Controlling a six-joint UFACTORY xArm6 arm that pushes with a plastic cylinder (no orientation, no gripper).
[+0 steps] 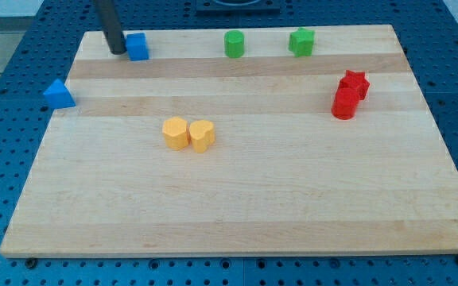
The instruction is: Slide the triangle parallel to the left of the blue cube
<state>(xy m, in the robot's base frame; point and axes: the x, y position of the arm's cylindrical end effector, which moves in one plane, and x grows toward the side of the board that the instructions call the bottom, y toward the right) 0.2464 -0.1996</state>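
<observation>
Wooden board (237,214) sits on a blue holed table. Nearest are two yellow blocks (188,133), then red blocks (348,94) at the view's right. The blue triangle (58,94) sits on the board's left edge. Far back, my tip (118,51) is just left of the blue cube (137,47), maybe touching. I have no jaws. I think I could bump the cube, or push the triangle off the edge.

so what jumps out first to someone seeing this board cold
Probably my tip, planted at the view's top left right beside the blue cube. Next, the tight pairs: two yellow blocks touching near the middle, and two red blocks at the right. The blue triangle sits alone at the left edge.
</observation>
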